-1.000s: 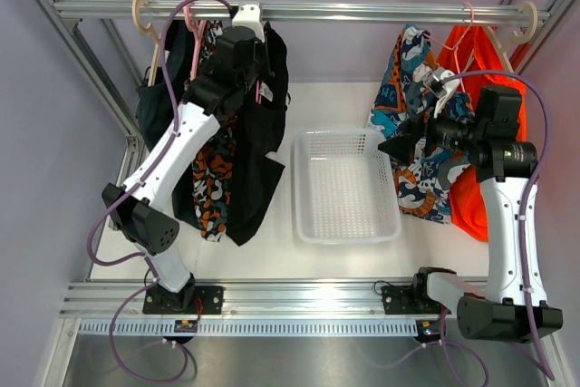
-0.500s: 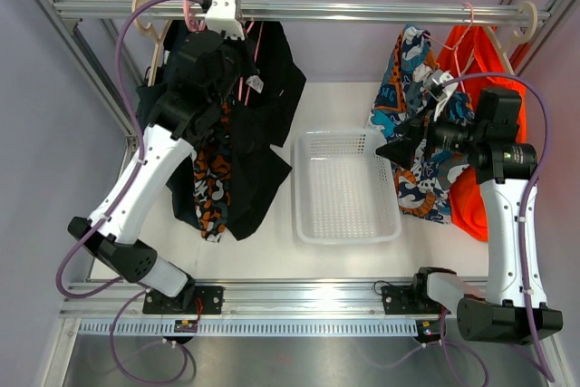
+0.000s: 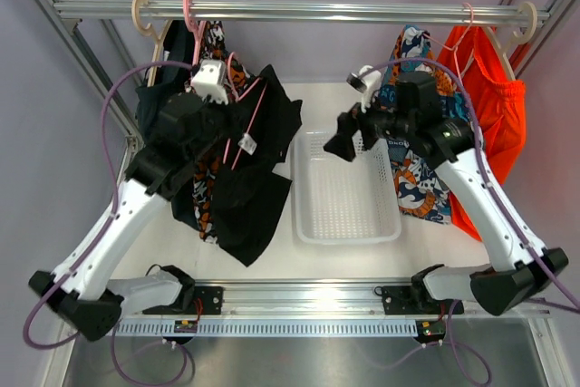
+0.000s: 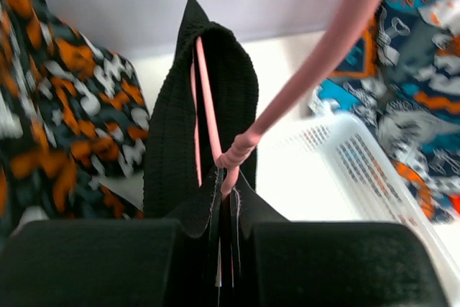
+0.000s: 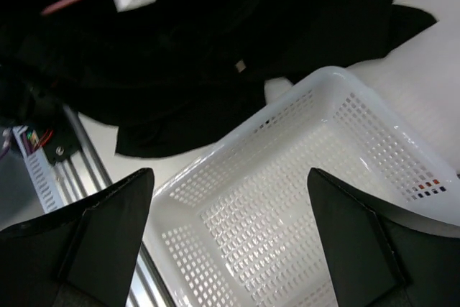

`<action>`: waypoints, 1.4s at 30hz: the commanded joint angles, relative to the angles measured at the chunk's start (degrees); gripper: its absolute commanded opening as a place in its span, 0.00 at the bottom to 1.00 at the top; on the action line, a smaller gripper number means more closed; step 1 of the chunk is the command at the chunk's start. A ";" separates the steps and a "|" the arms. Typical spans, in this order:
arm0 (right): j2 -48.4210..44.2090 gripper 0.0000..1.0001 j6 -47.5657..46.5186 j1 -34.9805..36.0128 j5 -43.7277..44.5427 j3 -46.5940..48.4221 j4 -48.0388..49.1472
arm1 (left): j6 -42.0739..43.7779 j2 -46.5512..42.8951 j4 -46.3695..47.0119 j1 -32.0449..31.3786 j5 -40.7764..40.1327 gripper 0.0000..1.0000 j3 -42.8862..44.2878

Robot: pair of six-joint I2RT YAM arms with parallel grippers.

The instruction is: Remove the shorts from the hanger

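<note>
My left gripper (image 3: 225,124) (image 4: 223,235) is shut on a pink hanger (image 3: 243,115) (image 4: 327,52), with the black shorts (image 3: 256,183) (image 4: 172,134) hanging from it. That hanger is off the rail (image 3: 317,11) and hangs left of the basket. The camouflage shorts (image 3: 209,189) (image 4: 65,106) hang behind from another pink hook (image 3: 189,8). The dark navy shorts (image 3: 152,106) hang at the far left. My right gripper (image 3: 341,144) (image 5: 230,228) is open over the basket's left side, with the black shorts (image 5: 215,48) just beyond it.
A white perforated basket (image 3: 390,224) (image 5: 338,91) (image 4: 374,170) sits mid-table. A blue patterned garment (image 3: 412,178) (image 4: 424,55) and an orange one (image 3: 494,106) hang at the rail's right end. Frame posts stand at both sides.
My left arm has pulled the pink hanger and black shorts off the rail, down and toward the near side. My right arm has swung left over the basket, still open.
</note>
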 commanded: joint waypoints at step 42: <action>42.64 0.00 0.92 20.00 50.23 43.42 23.95 | -10.17 -32.88 -4.41 -0.24 16.39 0.00 -22.77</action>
